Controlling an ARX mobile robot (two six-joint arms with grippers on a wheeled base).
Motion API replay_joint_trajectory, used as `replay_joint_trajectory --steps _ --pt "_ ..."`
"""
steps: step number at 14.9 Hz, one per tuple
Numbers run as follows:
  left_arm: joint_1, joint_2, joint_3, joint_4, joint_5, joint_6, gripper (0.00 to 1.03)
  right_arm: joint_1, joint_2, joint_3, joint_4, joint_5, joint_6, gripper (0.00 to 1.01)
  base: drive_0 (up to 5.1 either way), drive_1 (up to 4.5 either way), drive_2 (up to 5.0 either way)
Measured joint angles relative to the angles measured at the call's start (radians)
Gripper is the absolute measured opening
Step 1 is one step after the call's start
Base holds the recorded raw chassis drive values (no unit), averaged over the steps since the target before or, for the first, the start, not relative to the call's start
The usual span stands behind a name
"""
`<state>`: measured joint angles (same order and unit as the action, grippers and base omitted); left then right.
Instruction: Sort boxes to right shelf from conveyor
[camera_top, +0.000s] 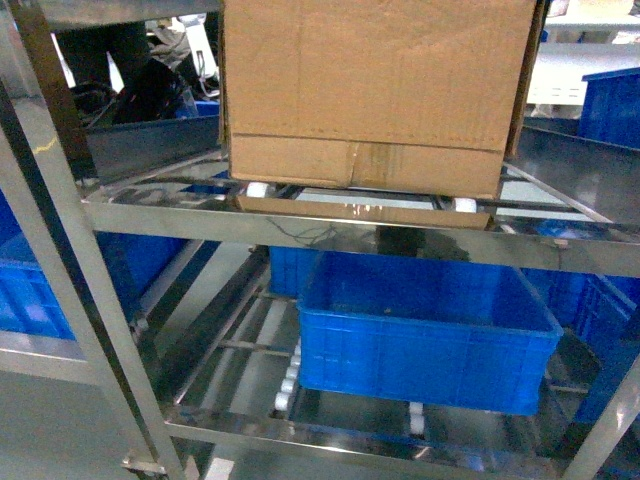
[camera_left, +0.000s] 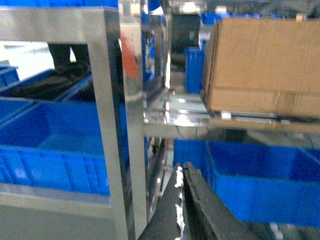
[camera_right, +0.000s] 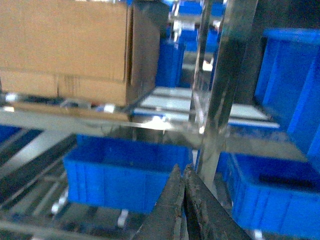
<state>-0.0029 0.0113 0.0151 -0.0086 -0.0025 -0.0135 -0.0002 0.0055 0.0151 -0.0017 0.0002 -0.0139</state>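
A large brown cardboard box (camera_top: 375, 90) sits on the upper tier of the stainless-steel right shelf (camera_top: 180, 215), resting on its white rollers. The left wrist view has the same box (camera_left: 265, 65) at upper right, and in the right wrist view the box (camera_right: 75, 50) is at upper left. My left gripper (camera_left: 182, 167) is shut with nothing in it, below and left of the box, near a steel post. My right gripper (camera_right: 183, 170) is shut and empty, below and right of the box. Neither gripper touches the box. The conveyor is out of view.
A blue plastic crate (camera_top: 425, 335) sits on the shelf's lower tier under the box. More blue crates stand at the left (camera_left: 50, 145) and right (camera_right: 285, 185). Angled steel posts (camera_top: 60, 230) frame the rack on both sides.
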Motion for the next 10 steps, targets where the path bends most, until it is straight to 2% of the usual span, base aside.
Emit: replay_joint_trajectory --steps 7,8,9,10 --pt "0.002 0.000 0.000 0.004 0.002 0.000 0.02 0.000 -0.001 0.000 -0.004 0.000 0.000 0.03 0.0 0.00 0.0" --pt "0.002 0.000 0.000 0.004 0.002 0.000 0.14 0.000 -0.001 0.000 -0.003 0.000 0.000 0.16 0.0 0.00 0.0" --pt "0.002 0.000 0.000 0.004 0.002 0.000 0.43 0.000 -0.001 0.000 -0.003 0.000 0.000 0.46 0.0 0.00 0.0" --pt "0.002 0.000 0.000 0.004 0.002 0.000 0.83 0.000 -0.001 0.000 -0.003 0.000 0.000 0.86 0.0 0.00 0.0"
